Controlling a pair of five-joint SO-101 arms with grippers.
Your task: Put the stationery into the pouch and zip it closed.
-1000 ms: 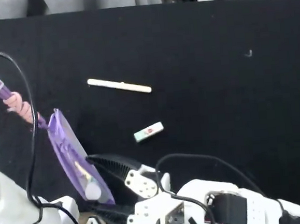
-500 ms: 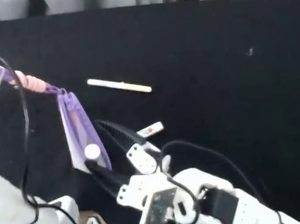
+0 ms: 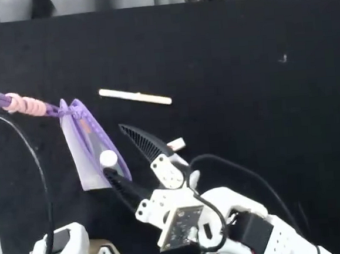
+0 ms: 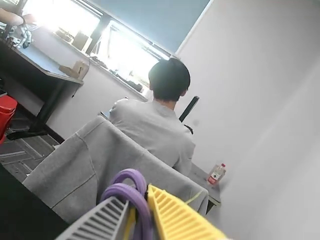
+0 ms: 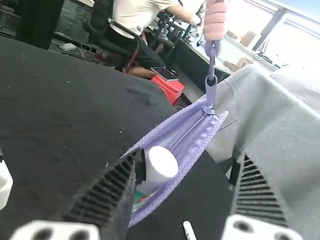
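Black table (image 3: 263,114): pouch (image 3: 81,160) swung back; right fingers (image 3: 140,142) advanced to its open mouth.

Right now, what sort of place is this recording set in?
Probably a shared office or lab: a black-covered work table, desks along bright windows, and a grey-draped chair just beyond the table.

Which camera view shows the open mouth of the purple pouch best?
The right wrist view: it looks into the mouth of the pouch, showing the zipper and a white tube inside. The high view shows the whole pouch, its mouth a narrow slit. The left wrist view catches a purple loop, apparently its strap.
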